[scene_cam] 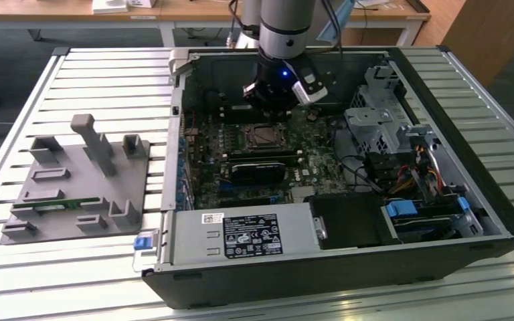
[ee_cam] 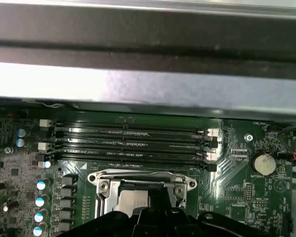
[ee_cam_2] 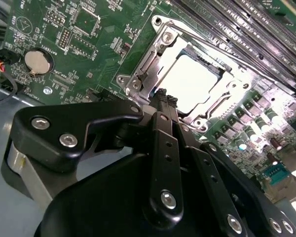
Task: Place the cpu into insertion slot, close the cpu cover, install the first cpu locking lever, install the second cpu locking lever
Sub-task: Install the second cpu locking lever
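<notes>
Motherboard work inside the open black computer case (scene_cam: pixel 471 221) is well along: the small flat square cpu with its silver-grey metal top (ee_cam_2: pixel 191 83) already lies in the black-framed square insertion slot (ee_cam_2: pixel 222 106), and the thin silvery metal cpu cover with its large square window (ee_cam_2: pixel 153 64) appears folded down around it, so that the chip shows through the window. The black gripper (ee_cam_2: pixel 165 98) hangs just above the socket at the edge nearest the wrist, its two slim fingers (ee_cam_2: pixel 161 118) drawn close together, with nothing visibly between them; the tips sit over the cover's frame on that near side, and whether they touch the metal cannot be told. In the first wrist view the same socket (ee_cam: pixel 138 190) lies just beyond the gripper body, with the row of long narrow black memory slots (ee_cam: pixel 133 143) running crosswise on its far side. In the exterior view the grey arm (scene_cam: pixel 286 27) comes down over the green board, and the gripper stands just above the socket, on the side away from the camera. Thin wire locking levers run along the cover's sides, but whether either is latched is hard to judge. A round silver coin battery (ee_cam_2: pixel 37 61) sits well apart on the board. A grey fixture block (scene_cam: pixel 78 180) rests on the slatted table (scene_cam: pixel 25 100) toward the exterior view's left.
</notes>
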{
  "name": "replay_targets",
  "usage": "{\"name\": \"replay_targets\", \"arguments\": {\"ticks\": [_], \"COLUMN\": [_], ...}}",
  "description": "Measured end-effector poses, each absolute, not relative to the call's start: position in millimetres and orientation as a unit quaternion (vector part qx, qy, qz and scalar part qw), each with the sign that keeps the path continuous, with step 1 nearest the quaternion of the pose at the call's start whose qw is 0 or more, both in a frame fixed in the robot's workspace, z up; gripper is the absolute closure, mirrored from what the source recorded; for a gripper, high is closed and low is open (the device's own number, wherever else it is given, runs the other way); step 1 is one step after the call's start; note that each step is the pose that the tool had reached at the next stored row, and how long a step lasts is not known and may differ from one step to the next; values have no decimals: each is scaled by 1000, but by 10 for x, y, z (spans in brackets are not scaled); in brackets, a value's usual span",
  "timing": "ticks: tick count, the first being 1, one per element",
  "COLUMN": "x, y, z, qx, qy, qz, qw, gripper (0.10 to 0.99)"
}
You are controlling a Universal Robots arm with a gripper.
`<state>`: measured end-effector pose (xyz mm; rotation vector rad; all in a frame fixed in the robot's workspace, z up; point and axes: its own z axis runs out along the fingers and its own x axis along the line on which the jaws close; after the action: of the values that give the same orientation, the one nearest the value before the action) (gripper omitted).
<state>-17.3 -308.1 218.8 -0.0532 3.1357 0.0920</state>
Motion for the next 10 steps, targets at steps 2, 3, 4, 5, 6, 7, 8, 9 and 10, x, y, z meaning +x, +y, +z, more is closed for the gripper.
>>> {"name": "replay_targets", "arguments": {"ticks": [2, 3, 4, 5, 6, 7, 8, 9, 10], "x": [-173, -173, -172, -172, -173, -172, -173, -172, -172], "y": [-3081, -3081, -3081, -3081, -3081, -3082, -3083, -3087, -3092], "z": [2237, 2263, 2290, 2315, 2340, 2366, 2383, 2386, 2387], "qx": [-17, -17, -17, -17, -17, -17, -17, -17, -17], "qy": [999, 999, 999, 999, 999, 999, 999, 999, 999], "qz": [29, 29, 29, 29, 29, 29, 29, 29, 29], "qw": [2, 2, 2, 2, 2, 2, 2, 2, 2], "gripper": [980, 980, 980, 980, 980, 980, 980, 980, 980]}}
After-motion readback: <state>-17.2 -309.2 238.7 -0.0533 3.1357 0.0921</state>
